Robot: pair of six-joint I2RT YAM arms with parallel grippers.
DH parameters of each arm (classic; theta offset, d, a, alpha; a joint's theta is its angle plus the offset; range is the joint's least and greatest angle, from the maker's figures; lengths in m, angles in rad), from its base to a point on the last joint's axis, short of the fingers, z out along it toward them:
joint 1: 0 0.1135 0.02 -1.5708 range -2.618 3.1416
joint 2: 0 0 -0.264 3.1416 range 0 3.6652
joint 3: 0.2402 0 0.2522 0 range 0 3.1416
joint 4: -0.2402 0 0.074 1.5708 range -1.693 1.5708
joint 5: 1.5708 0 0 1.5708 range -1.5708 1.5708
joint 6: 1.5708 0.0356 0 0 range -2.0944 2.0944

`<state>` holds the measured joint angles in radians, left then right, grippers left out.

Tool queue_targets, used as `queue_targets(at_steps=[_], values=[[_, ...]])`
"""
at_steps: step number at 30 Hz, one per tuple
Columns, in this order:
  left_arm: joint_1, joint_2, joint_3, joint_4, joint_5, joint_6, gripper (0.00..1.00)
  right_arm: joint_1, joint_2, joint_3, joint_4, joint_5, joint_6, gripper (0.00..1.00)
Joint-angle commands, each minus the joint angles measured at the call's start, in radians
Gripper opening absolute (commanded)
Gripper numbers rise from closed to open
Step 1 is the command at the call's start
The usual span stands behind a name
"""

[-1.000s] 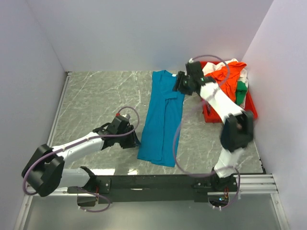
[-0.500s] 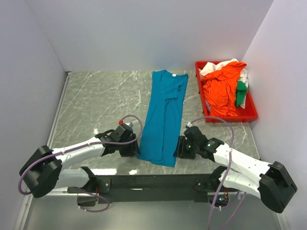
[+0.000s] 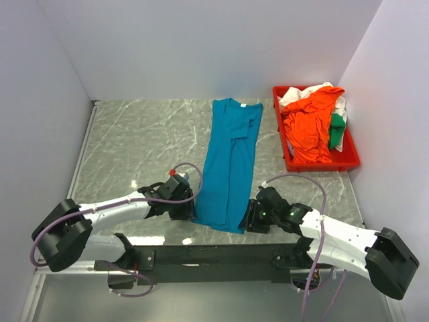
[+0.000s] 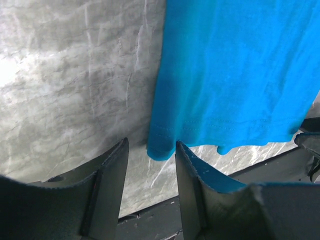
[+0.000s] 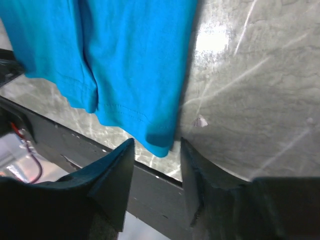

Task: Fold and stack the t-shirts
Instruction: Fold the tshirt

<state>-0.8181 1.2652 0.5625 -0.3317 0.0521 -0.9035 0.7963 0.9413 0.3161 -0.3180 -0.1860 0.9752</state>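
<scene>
L hand, R hand agape at t-shirt hem; contact unclear.

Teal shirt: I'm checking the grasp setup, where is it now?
In the top view the teal shirt lies lengthwise mid-table, left of the red tray, its near hem between the left fingers and right fingers.

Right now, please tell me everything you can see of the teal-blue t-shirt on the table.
The teal-blue t-shirt is soft plain cloth, folded lengthwise into a long narrow strip. It lies flat on the marble table, collar at the far end, stitched hem at the near end. Each near hem corner sits between open jaws: left gripper, right gripper.
</scene>
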Motion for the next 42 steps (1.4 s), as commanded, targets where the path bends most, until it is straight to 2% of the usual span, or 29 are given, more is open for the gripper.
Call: queue_targets(at_steps=[1, 5, 7, 8, 9, 11, 12, 14, 24, 28, 31, 35, 39, 42], values=[[-0.009, 0.023, 0.008, 0.060, 0.009, 0.018, 0.48, 0.006, -0.013, -0.049, 0.059, 0.006, 0.062, 0.48], [-0.033, 0.054, 0.001, 0.083, 0.003, 0.008, 0.43, 0.006, -0.009, -0.068, 0.089, 0.014, 0.079, 0.42], [-0.039, 0.066, -0.006, 0.091, 0.005, 0.000, 0.34, 0.007, 0.008, -0.081, 0.120, -0.004, 0.088, 0.38], [-0.041, 0.069, -0.007, 0.089, 0.002, -0.003, 0.28, 0.009, 0.016, -0.087, 0.129, -0.009, 0.091, 0.31], [-0.044, 0.069, -0.010, 0.089, 0.000, -0.005, 0.16, 0.007, 0.019, -0.094, 0.135, -0.013, 0.091, 0.28], [-0.050, 0.054, -0.021, 0.086, 0.003, -0.017, 0.05, 0.007, 0.016, -0.100, 0.116, -0.009, 0.082, 0.19], [-0.055, 0.048, -0.026, 0.086, 0.006, -0.020, 0.01, 0.007, 0.002, -0.100, 0.088, -0.009, 0.068, 0.12], [-0.081, 0.025, -0.030, 0.082, 0.012, -0.043, 0.01, 0.006, -0.042, -0.088, 0.018, -0.009, 0.043, 0.05], [-0.219, -0.107, -0.073, 0.031, 0.008, -0.190, 0.01, 0.004, -0.306, -0.009, -0.343, -0.019, -0.046, 0.01], [-0.225, -0.135, -0.037, 0.013, -0.015, -0.196, 0.01, 0.006, -0.349, 0.034, -0.368, -0.023, -0.047, 0.00], [-0.220, -0.106, 0.037, -0.007, -0.049, -0.161, 0.01, 0.006, -0.313, 0.089, -0.342, 0.026, -0.053, 0.00], [-0.171, -0.041, 0.146, -0.006, -0.049, -0.101, 0.01, 0.000, -0.186, 0.187, -0.250, 0.100, -0.102, 0.00], [-0.069, 0.041, 0.276, 0.011, -0.051, -0.046, 0.01, -0.083, -0.037, 0.313, -0.164, 0.138, -0.173, 0.00], [-0.006, 0.118, 0.371, 0.017, -0.081, -0.025, 0.01, -0.208, 0.065, 0.366, -0.081, 0.125, -0.227, 0.00]])
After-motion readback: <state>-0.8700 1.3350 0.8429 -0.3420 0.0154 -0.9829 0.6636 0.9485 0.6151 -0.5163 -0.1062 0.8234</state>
